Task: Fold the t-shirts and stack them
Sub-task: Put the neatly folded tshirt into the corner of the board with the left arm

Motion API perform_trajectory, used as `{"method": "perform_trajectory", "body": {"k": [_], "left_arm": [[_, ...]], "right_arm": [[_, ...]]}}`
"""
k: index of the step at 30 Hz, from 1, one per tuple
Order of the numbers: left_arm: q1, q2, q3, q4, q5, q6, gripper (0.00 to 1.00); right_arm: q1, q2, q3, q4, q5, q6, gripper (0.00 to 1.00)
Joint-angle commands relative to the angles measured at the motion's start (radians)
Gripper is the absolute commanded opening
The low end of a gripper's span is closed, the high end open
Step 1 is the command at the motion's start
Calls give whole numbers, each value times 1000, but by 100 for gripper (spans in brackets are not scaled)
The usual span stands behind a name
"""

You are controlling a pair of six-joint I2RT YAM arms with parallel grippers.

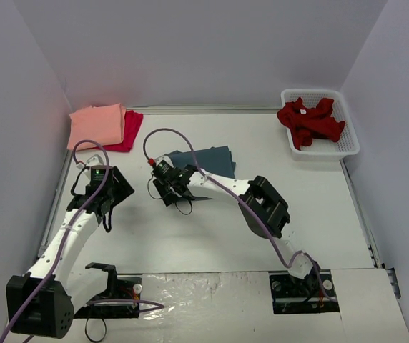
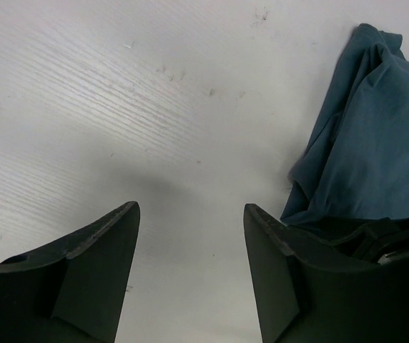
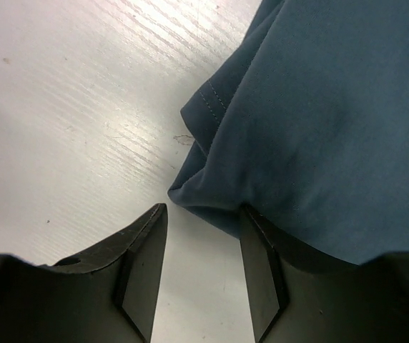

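The right claw (image 3: 204,214) has its two fingers apart, and bare white bench (image 3: 69,107) shows in the gap between them. The claw is low over the bench. In its own view, the folded corner of the slate-blue t-shirt (image 3: 319,128) sits just above the finger tips. The cloth touches the finger on the right side of that view and lies partly beneath it. No cloth is pinched between the fingers.

The left claw (image 2: 190,232) is apart too, and it holds nothing. Only bare bench is between its fingers. The blue shirt shows on the right side of its view.

In the top view, the slate-blue t-shirt lies near the middle of the bench as a flat folded shape. The right claw is at its lower left corner. The salmon-pink t-shirt (image 1: 97,125) is folded in the upper left. It lies on top of the crimson t-shirt (image 1: 131,132), which sticks out on the right side. The dark red t-shirt (image 1: 310,121) is bunched up in the white basket (image 1: 349,146) in the upper right.
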Motion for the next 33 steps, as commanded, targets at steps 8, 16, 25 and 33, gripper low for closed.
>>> {"method": "perform_trajectory", "body": {"k": [8, 16, 25, 33], "left_arm": [[45, -6, -12, 27, 41, -7, 59], [71, -1, -26, 44, 68, -20, 59], [82, 12, -43, 62, 99, -26, 59], [82, 28, -60, 91, 136, -49, 59]], "right_arm": [[8, 49, 37, -36, 9, -1, 41], [18, 64, 44, -43, 30, 13, 35], [25, 87, 38, -56, 36, 23, 11], [25, 67, 21, -62, 50, 25, 0]]}}
